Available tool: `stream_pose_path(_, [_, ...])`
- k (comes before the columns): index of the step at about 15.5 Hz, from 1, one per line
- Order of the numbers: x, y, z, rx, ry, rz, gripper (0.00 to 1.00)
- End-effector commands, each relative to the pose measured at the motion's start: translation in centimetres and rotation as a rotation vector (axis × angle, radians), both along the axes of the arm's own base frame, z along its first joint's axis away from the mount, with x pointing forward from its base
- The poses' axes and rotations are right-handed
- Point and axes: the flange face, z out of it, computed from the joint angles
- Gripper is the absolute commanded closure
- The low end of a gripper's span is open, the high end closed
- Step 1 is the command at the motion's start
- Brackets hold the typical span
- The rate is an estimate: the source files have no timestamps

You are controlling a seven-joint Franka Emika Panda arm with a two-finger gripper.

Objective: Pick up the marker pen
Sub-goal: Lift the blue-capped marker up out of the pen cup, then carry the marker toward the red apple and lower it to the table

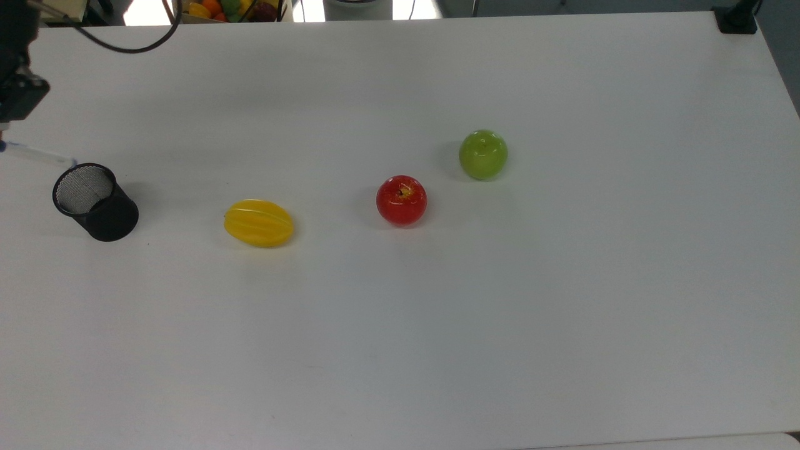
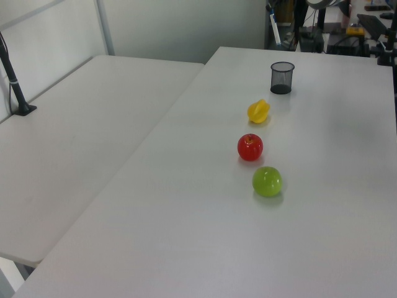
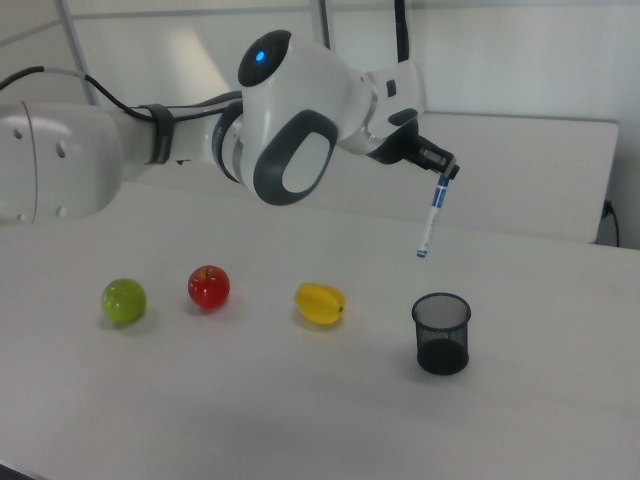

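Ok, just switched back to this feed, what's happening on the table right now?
The Panda arm's tool is holding the marker pen by its upper end, and the pen hangs in the air, clear of the black mesh pen cup, which stands upright with nothing visible inside. A yellow starfruit, a red apple and a green apple sit untouched in a row on the white table, next to the cup.

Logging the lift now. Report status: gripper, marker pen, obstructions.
Gripper shut on marker pen. Pen hanging clear above the mesh cup, out of it. Nothing in the way; fruit sit apart on the table.
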Motion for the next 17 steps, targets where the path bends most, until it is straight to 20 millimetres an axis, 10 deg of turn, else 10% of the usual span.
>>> stream_pose_path(1, [-2.7, 3.3, 2.0, 0.1, 0.118, 0.034, 0.9])
stream_pose_path(7, [-4.3, 7.7, 2.9, 0.183, 0.304, 0.103, 0.9])
stream_pose_path(17, [-3.8, 16.4, -3.1, 0.247, 0.627, 0.235, 0.9])
